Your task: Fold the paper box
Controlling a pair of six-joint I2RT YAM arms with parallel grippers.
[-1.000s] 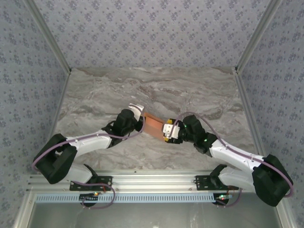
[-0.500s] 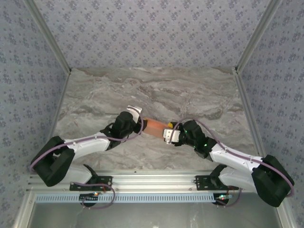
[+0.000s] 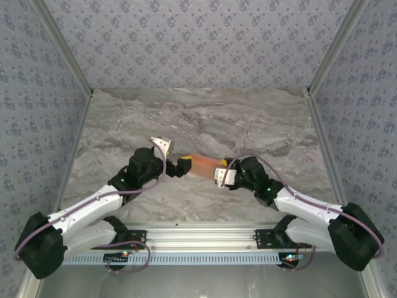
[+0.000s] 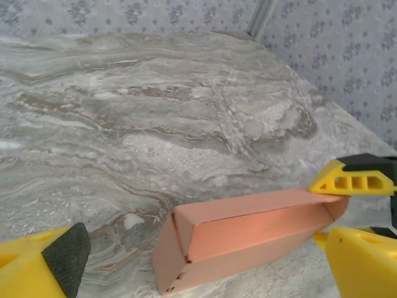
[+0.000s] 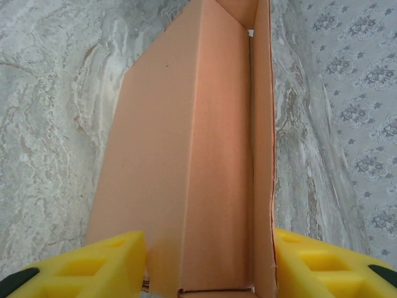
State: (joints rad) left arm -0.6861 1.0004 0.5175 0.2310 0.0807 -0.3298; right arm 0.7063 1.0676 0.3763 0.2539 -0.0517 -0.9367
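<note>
Salmon-orange thin-card paper box (image 3: 201, 164), partly folded into a long hollow form, held up above grey marbled tabletop (image 3: 205, 118), right end pinched between right gripper (image 5: 208, 264) and its 2 yellow fingers (image 5: 111, 264); left gripper (image 3: 181, 166) jaws spread wide at left end.

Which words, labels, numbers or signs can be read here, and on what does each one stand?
None: no text can be read anywhere.
The salmon-orange thin card box is plain, without print.
The grey marbled table top and the blue-grey flowered walls carry only pattern, no letters.
</note>
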